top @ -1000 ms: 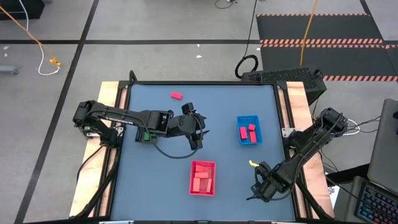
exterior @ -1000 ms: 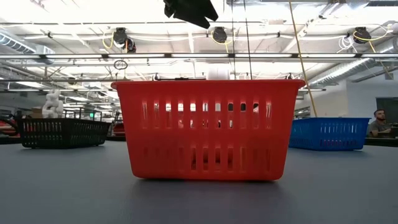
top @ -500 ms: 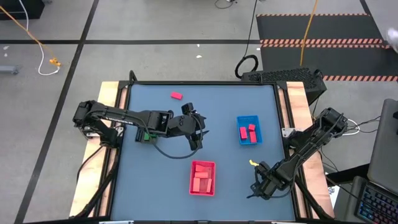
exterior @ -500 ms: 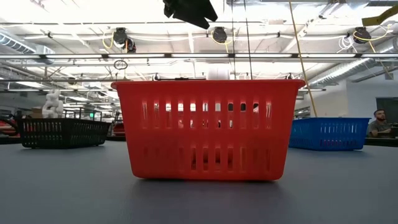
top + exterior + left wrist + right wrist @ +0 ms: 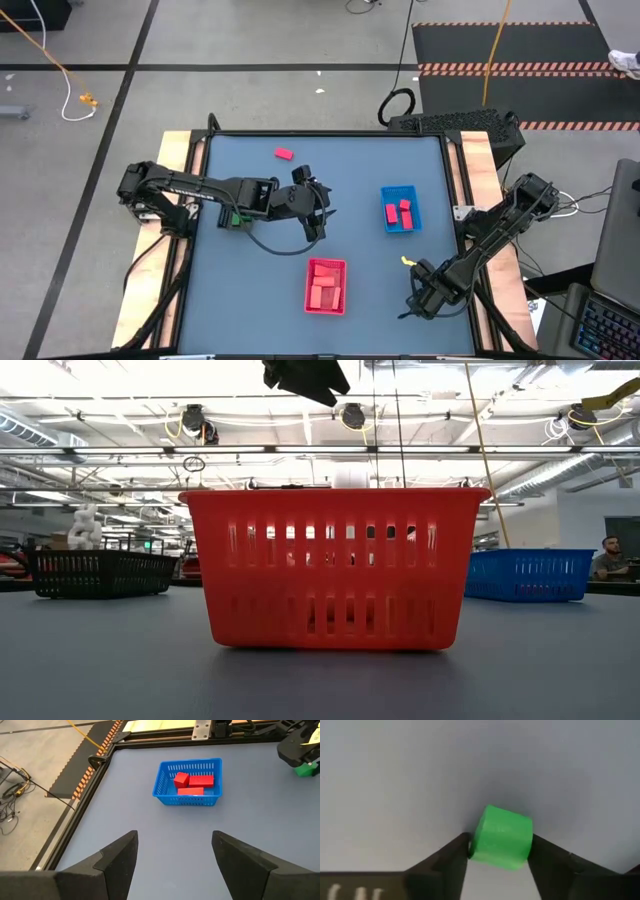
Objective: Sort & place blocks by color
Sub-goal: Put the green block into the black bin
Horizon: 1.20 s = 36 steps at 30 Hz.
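Right hand moved down | right hand now closing on green block near table edge; left hand apart

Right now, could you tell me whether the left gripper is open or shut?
Open: the left gripper holds nothing, its fingers spread wide over the table, facing the blue tray.

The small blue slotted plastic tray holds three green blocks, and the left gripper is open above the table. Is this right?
Not quite. The three blocks in the small blue slotted plastic tray are red, not green, as the left wrist view shows. The rest is right: the left gripper is open above the table.
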{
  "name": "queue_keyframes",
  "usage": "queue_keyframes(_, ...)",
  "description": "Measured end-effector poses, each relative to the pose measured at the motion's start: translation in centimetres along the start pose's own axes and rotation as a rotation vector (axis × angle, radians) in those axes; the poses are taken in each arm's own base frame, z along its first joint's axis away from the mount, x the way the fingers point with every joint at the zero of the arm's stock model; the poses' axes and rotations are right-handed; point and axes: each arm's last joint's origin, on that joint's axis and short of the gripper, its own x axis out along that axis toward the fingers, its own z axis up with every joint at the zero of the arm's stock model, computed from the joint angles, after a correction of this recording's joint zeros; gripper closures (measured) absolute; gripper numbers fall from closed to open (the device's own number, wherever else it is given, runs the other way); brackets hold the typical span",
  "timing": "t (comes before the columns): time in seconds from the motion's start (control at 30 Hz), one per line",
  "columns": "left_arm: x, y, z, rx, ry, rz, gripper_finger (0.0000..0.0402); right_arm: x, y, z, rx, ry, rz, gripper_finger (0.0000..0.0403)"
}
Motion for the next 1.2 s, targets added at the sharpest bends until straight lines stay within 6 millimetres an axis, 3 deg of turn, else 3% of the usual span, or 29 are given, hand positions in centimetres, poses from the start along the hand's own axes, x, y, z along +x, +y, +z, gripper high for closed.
queue_keyframes(0.17, 0.0, 0.0, 0.0, 0.0, 0.0, 0.0, 0.0146, 0.0, 0.0, -0.1, -0.039, 0.045, -0.008, 0.0275)
queue_keyframes(0.5, 0.0, 0.0, 0.0, -0.006, -0.003, 0.0, 0.0146, -0.7, -0.1, -0.1, -0.171, 0.045, 0.029, 0.0259)
queue_keyframes(0.7, 0.0, 0.0, 0.2, -0.013, -0.018, -0.001, 0.0146, -3.1, -0.3, 0.8, -0.212, -0.044, 0.153, 0.0277)
queue_keyframes(0.97, 0.0, 0.0, 0.2, -0.012, -0.018, -0.001, 0.0147, -7.0, -1.4, 2.5, -0.263, -0.277, 0.342, 0.027)
queue_keyframes(1.2, 0.0, 0.0, 0.2, -0.008, -0.018, -0.001, 0.0146, -9.3, -1.7, 4.3, -0.349, -0.369, 0.457, 0.0273)
